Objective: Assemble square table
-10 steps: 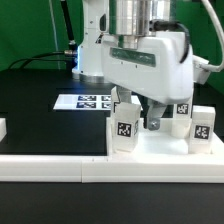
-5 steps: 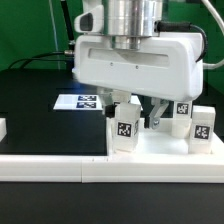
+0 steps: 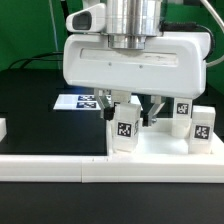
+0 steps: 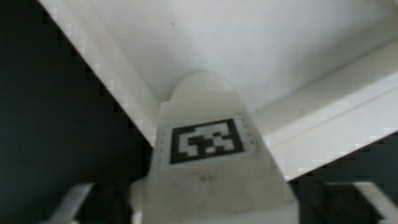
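Note:
The white square slab (image 3: 170, 150) lies on the black table at the exterior view's right. Four short white tagged legs stand on it: one at the front (image 3: 124, 130), one behind it, two farther right (image 3: 182, 113) (image 3: 203, 128). My gripper (image 3: 131, 110) hangs low over the front leg, with its fingers down on either side of the leg's upper part. In the wrist view the leg (image 4: 210, 140) with its tag sits between my fingers (image 4: 71, 205), with a dark gap on each side. The gripper (image 4: 214, 208) is open. The slab (image 4: 196, 40) shows behind the leg.
The marker board (image 3: 82, 100) lies flat behind the gripper. The long white L-shaped rail (image 3: 50, 165) runs along the front edge. A small white part (image 3: 2, 128) sits at the exterior view's far left. Green backdrop behind.
The gripper body has moved to the exterior view's left and looms larger, with its fingers now around the front leg. The legs and the slab have not moved.

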Motion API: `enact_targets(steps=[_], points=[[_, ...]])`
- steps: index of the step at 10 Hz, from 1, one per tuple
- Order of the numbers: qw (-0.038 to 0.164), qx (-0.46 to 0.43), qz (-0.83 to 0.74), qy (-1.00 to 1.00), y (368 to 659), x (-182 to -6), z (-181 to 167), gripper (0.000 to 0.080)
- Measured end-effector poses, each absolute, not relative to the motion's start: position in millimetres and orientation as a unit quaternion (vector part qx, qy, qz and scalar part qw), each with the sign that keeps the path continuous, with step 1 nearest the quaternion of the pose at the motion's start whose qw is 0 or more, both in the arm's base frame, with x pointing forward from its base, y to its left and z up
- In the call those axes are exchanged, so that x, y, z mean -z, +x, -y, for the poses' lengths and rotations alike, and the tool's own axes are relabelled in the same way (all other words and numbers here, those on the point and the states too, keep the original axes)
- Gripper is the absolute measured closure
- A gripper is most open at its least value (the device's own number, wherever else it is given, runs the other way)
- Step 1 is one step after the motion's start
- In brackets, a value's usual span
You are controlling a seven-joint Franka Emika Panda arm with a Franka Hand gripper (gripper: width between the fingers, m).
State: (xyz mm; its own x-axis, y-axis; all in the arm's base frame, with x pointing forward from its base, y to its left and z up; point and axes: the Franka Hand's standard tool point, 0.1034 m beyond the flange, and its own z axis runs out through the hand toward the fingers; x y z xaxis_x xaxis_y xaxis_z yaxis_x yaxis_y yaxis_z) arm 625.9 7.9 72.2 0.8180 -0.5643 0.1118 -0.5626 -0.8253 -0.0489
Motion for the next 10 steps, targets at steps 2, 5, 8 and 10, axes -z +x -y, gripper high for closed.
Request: enact_targets(steps=[2,5,8,10], points=[[0.01,0.06,-0.363,-0.93,625.4,-71.6,-7.4,0.0508],[0.015,0.058,-0.446,-0.893,625.1,-71.1,-5.6,0.0508],[0.038,0.036,-0.653,-0.755,623.5,-70.3,-1.6,0.0508],[0.068,0.01,-0.778,-0.625,622.0,-68.7,-7.3,0.0508]])
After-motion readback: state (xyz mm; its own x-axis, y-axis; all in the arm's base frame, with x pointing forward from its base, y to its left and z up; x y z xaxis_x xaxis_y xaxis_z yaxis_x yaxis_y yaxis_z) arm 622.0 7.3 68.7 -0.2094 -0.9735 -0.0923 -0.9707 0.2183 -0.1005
